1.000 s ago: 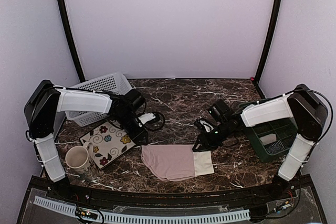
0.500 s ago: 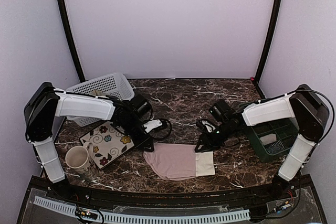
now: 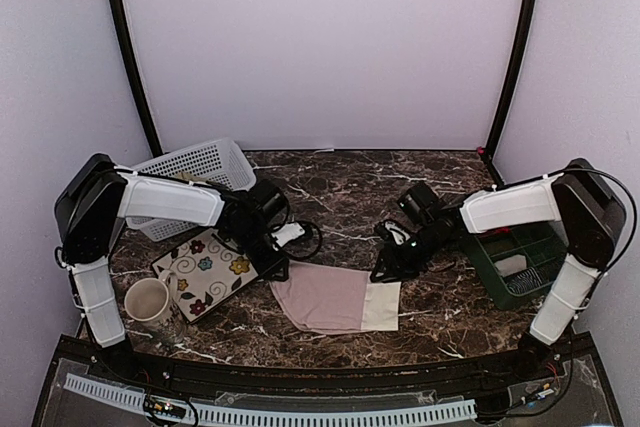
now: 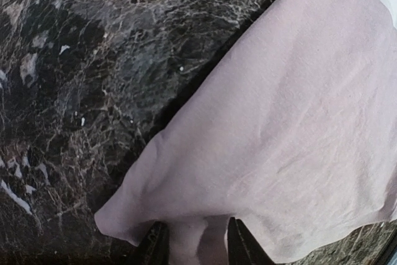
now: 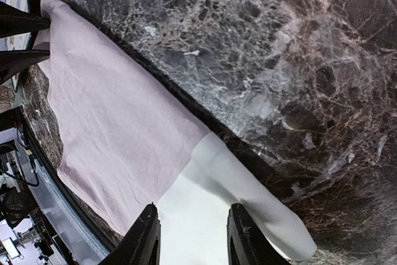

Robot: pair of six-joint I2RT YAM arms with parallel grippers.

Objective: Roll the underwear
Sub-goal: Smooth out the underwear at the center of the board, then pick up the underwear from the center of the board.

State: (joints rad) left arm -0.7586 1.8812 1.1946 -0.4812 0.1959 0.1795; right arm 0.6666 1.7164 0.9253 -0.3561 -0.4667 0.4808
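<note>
Underwear point(image 3: 335, 297) in dusty pink, with a cream waistband point(image 3: 382, 307) at the right end. Lies spread out, unrolled, near the front of the dark marble table point(image 3: 340, 187), between the two arms. Has open gripper fingers at both far corners. At the left one, loose in the open left gripper point(image 3: 278, 269): from the left wrist, shows a fold of pink cloth point(image 4: 279, 122) lying between the two dark fingers point(image 4: 239, 243) at the bottom of the view. At the right one, under the open right gripper point(image 3: 380, 275): from the right wrist, shows the cream band point(image 5: 229, 197) running in between the fingers point(image 5: 146, 234), pink cloth point(image 5: 118, 128) stretching away toward the left gripper's fingers point(image 5: 18, 24) at the upper left. Casts a dark shadow along the far edge in both wrist views, so hangs slightly off the marble there.

Elsewhere on the table: at left, a white slatted basket point(image 3: 190, 172), a flowered plate point(image 3: 205, 272) and a cream mug point(image 3: 148, 299); at right, a green wire bin point(image 3: 525, 262) holding a grey-white roll point(image 3: 512, 265).
</note>
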